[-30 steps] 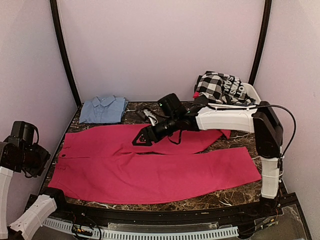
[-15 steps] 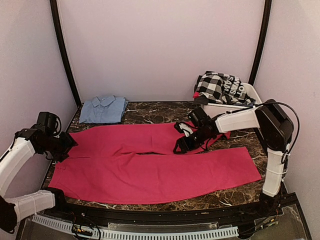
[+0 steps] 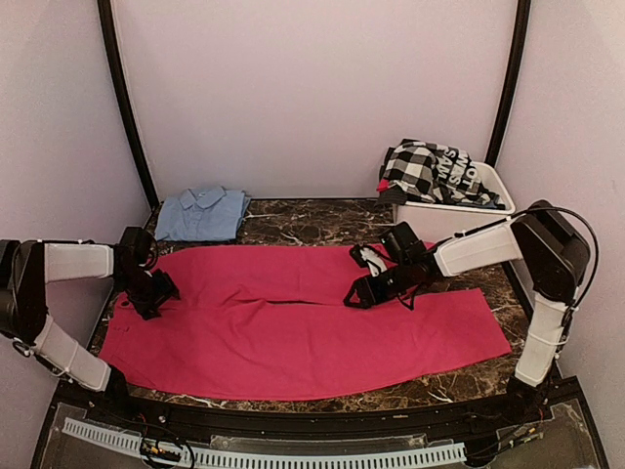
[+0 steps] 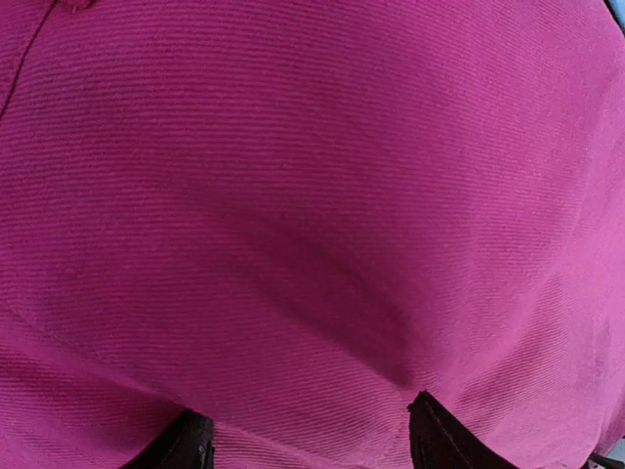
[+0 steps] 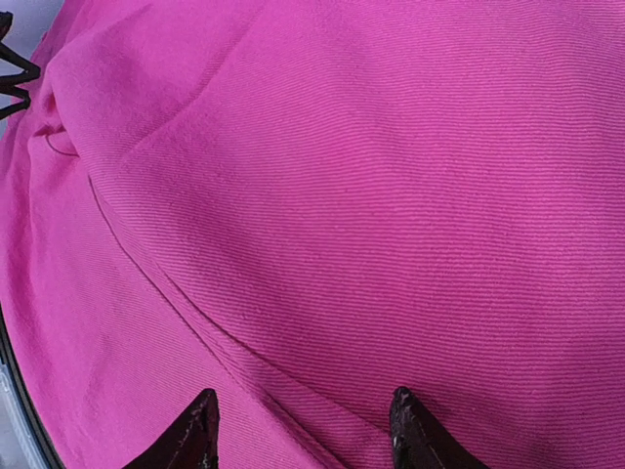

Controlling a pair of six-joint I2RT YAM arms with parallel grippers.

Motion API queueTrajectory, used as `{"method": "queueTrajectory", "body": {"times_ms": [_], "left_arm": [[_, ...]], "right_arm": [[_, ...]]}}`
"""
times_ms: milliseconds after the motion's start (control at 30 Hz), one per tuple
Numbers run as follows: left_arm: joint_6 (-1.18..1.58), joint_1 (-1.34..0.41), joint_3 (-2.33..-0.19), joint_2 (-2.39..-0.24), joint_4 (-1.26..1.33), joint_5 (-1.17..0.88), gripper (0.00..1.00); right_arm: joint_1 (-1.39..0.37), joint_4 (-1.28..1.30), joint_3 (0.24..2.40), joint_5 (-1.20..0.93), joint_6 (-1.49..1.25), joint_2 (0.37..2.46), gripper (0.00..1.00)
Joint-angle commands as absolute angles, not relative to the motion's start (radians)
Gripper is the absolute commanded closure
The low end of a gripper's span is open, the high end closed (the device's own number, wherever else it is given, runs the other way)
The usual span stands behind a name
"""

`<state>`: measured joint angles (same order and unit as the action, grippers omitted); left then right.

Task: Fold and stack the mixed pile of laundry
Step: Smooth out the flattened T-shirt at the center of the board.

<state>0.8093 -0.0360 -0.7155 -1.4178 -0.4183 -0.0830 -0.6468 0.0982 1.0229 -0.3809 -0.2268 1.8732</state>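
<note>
— Where does the laundry lie?

— The magenta-pink trousers [image 3: 293, 332] are spread flat across the dark marble surface [image 3: 312, 220], with the waist at the left and the two legs running to the right. A narrow gap shows between the legs near the middle. The cloth covers most of the near half of the surface.

— And the other pieces?

— A light-blue shirt [image 3: 202, 212] lies folded at the far left corner, just behind the trousers. A black-and-white checked garment [image 3: 430, 171] is heaped in the white tub [image 3: 439, 217] at the far right, spilling over its rim.

— What is the left hand doing?

— The left hand [image 3: 154, 296] is down at the waist end of the trousers. In its wrist view the two dark tips stand well apart, and pink cloth fills everything between and beyond them. It has hold of nothing that I can see.

— Is it touching the cloth?

— It is very close, but I cannot tell whether the tips press on it.

— And the right hand?

— The right hand [image 3: 356, 291] is low over the far trouser leg, near the middle of the surface. Its tips are also spread wide, with creased pink cloth just beneath them and nothing clasped between them.
</note>
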Motion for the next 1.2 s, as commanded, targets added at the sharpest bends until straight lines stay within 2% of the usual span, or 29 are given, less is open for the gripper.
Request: {"method": "queueTrajectory", "body": {"times_ms": [0, 167, 300, 433, 500, 600, 700, 833, 867, 933, 967, 1167], "left_arm": [[0.771, -0.006, -0.765, -1.511, -0.350, -0.046, 0.32], [0.735, 0.079, -0.810, -1.611, -0.323, -0.058, 0.35], [0.700, 0.106, -0.870, -1.615, -0.354, -0.057, 0.44], [0.672, 0.099, -0.887, -1.565, -0.359, -0.075, 0.44], [0.641, 0.068, -0.843, -1.477, -0.294, -0.102, 0.38], [0.565, -0.030, -0.809, -1.306, -0.229, -0.106, 0.22], [0.491, -0.155, -0.811, -1.220, -0.181, -0.088, 0.18], [0.471, -0.233, -0.846, -1.209, -0.175, -0.122, 0.19], [0.467, -0.246, -0.856, -1.221, -0.172, -0.127, 0.19], [0.460, -0.276, -0.866, -1.240, -0.160, -0.135, 0.20], [0.462, -0.289, -0.867, -1.251, -0.156, -0.133, 0.20], [0.473, -0.300, -0.865, -1.261, -0.130, -0.154, 0.20]], "right_arm": [[-0.701, 0.234, 0.902, -0.362, -0.329, 1.886, 0.44], [-0.812, 0.221, 0.854, -0.367, -0.411, 1.871, 0.45], [-0.894, 0.200, 0.824, -0.390, -0.472, 1.848, 0.45], [-0.897, 0.235, 0.810, -0.338, -0.478, 1.716, 0.45], [-0.882, 0.293, 0.819, -0.278, -0.458, 1.619, 0.44], [-0.812, 0.366, 0.803, -0.205, -0.450, 1.453, 0.44], [-0.683, 0.453, 0.775, -0.143, -0.445, 1.307, 0.43], [-0.578, 0.583, 0.769, -0.034, -0.478, 1.199, 0.33], [-0.577, 0.584, 0.765, -0.014, -0.504, 1.187, 0.27], [-0.575, 0.602, 0.761, 0.057, -0.571, 1.190, 0.09], [-0.574, 0.596, 0.754, 0.071, -0.591, 1.201, 0.05], [-0.569, 0.589, 0.777, 0.216, -0.605, 1.382, 0.04]]}}
